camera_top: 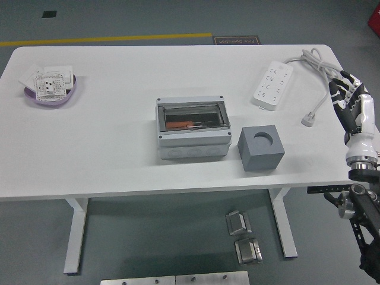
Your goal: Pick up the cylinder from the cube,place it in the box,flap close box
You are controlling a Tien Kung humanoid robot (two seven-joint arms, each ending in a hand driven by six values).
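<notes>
White table (107, 148), box (193, 127) at centre with clear flap down, grey cube (260, 148) just beside it, socket empty, cylinder not discernible; right hand (350, 101) at far edge, fingers relaxed, holding nothing: best confirm closure.

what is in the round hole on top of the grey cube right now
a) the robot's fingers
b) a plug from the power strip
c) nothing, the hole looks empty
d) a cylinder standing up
c, the round hole on top of the grey cube shows only its dark inside, with no cylinder, plug or fingers in it.
</notes>
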